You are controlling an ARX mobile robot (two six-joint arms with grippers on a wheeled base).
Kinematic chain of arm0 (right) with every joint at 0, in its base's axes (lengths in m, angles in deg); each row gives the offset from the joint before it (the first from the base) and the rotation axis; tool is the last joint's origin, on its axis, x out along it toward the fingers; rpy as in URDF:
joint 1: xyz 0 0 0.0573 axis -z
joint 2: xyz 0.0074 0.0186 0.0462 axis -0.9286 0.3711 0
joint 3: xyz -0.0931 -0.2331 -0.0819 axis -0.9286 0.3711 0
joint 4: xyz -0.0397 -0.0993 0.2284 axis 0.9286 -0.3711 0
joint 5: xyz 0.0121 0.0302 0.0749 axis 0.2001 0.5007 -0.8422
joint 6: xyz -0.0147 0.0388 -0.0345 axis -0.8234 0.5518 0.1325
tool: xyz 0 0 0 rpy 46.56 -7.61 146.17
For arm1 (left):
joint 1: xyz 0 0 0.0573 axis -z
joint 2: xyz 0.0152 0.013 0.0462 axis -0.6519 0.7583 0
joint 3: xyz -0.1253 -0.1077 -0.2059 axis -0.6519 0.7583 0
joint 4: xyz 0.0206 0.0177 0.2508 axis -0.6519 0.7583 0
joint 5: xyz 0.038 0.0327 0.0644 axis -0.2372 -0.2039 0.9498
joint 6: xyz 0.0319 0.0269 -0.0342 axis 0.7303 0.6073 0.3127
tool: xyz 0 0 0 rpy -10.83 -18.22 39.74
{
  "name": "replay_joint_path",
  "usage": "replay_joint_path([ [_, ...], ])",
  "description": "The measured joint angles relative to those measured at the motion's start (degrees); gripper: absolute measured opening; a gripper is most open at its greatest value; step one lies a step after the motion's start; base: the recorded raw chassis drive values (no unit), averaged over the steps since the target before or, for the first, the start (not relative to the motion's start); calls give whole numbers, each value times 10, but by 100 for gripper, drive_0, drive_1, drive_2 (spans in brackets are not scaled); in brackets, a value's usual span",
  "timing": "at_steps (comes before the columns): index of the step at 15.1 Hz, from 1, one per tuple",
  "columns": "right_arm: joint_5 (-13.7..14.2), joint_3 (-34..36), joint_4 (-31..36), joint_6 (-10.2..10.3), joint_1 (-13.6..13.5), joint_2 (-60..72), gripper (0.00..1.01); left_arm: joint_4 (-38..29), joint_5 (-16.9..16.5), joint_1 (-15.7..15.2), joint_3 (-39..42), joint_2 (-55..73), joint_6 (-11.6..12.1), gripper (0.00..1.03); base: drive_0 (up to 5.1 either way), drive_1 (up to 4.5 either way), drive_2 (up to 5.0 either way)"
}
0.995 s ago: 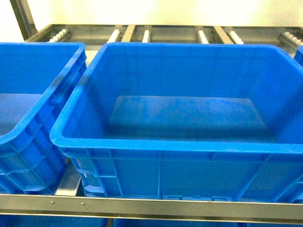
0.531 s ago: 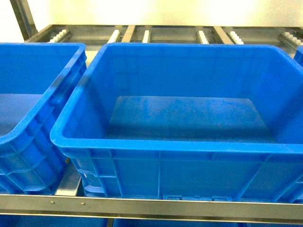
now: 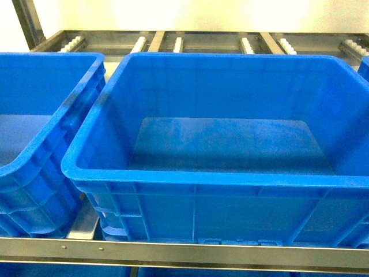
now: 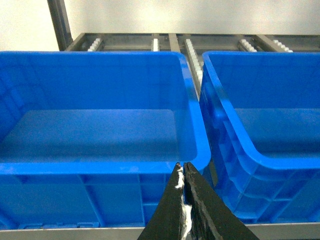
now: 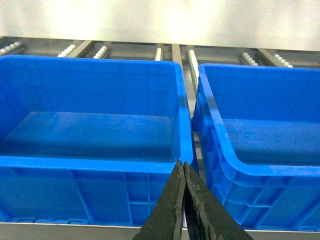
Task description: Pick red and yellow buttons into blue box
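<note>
The red and yellow buttons are out of view in every frame. A large blue box (image 3: 196, 178) fills the middle of the head view, and its floor is bare. Neither gripper shows in the head view. In the left wrist view my left gripper (image 4: 181, 167) is shut with nothing in it, its tips just short of the near rim of a blue box (image 4: 90, 167), at that box's right corner. In the right wrist view my right gripper (image 5: 181, 165) is also shut and empty. It hangs before the near right corner of a blue box (image 5: 85, 164).
The boxes stand side by side on a metal roller rack with a front rail (image 3: 173, 251) and white rollers (image 3: 141, 43) behind. A second blue box (image 3: 34, 158) sits left of the middle one. Another box (image 5: 235, 165) stands at the right, across a narrow gap.
</note>
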Motion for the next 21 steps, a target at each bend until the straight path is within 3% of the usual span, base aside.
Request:
replay_joint_path([
  [7, 0, 0, -1, 0, 0, 0, 5, 13, 0, 0, 0, -36, 1, 2, 0, 0, 0],
  [8, 0, 0, 0, 0, 0, 0, 20, 12, 0, 0, 0, -36, 1, 13, 0, 0, 0],
  [12, 0, 0, 0, 0, 0, 0, 51, 12, 0, 0, 0, -36, 1, 46, 0, 0, 0],
  [20, 0, 0, 0, 0, 0, 0, 100, 12, 0, 0, 0, -36, 1, 95, 0, 0, 0],
  [21, 0, 0, 0, 0, 0, 0, 100, 12, 0, 0, 0, -36, 2, 100, 0, 0, 0],
])
